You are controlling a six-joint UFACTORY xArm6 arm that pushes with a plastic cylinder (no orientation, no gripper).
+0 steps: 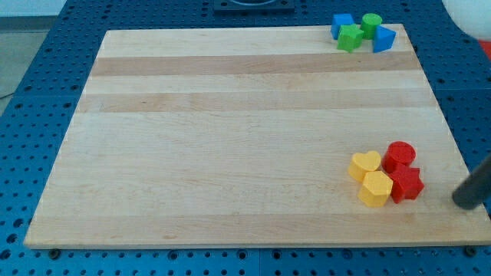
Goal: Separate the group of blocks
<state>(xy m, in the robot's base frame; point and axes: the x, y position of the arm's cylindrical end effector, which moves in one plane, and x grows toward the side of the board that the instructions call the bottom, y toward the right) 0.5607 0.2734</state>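
Two groups of blocks lie on the wooden board (230,130). At the view's top right, a blue block (341,24), a green star-like block (350,37), a green cylinder (371,24) and a blue triangular block (383,38) touch each other. At the view's bottom right, a yellow heart (364,165), a yellow hexagon (376,188), a red cylinder (400,156) and a red star-like block (406,184) are packed together. My tip (462,202) is at the view's right edge, a short way to the right of the red star-like block, not touching it.
The board rests on a blue perforated table (46,92). A white rounded object (472,15) shows at the view's top right corner.
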